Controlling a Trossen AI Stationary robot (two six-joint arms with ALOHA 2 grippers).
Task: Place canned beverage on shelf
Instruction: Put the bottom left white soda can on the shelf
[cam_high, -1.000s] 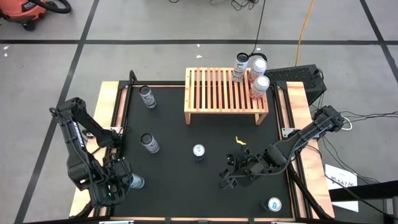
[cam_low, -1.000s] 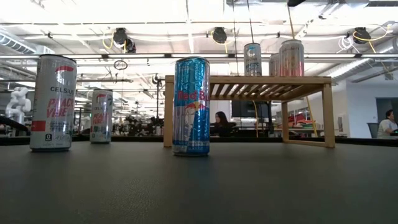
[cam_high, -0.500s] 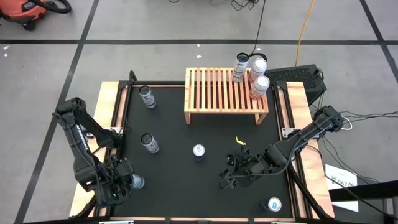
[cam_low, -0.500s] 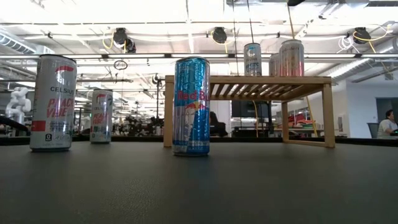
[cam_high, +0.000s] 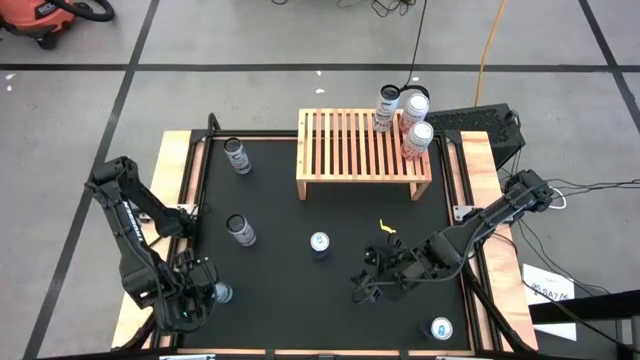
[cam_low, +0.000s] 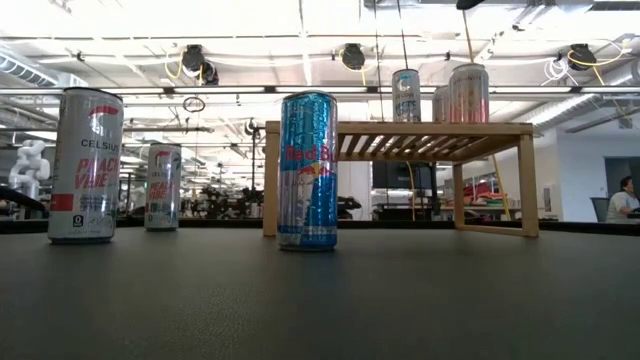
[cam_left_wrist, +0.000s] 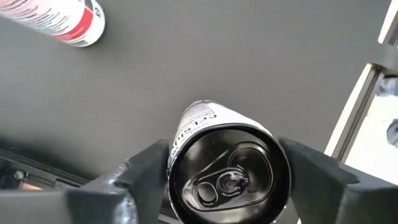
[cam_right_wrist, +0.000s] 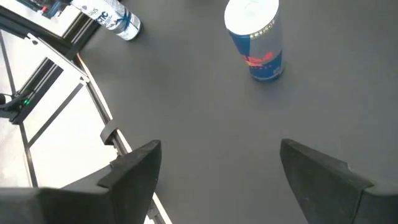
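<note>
A silver can stands upright on the black mat at the table's near left; it also shows in the high view. My left gripper is open, with one finger on each side of the can's top. I cannot tell whether the fingers touch it. My right gripper is open and empty, high over the mat at the near right. The light-wood shelf stands at the far middle on its side legs. Three cans stand upright on its right end.
A blue Red Bull can stands mid-table, also in the right wrist view. Two white Celsius cans stand at the left. Another can stands at the near right corner. A yellow scrap lies on the mat.
My left gripper has come down a little, closing in on the silver can, which now lies partly under it in the high view. The can has stayed upright in its place.
</note>
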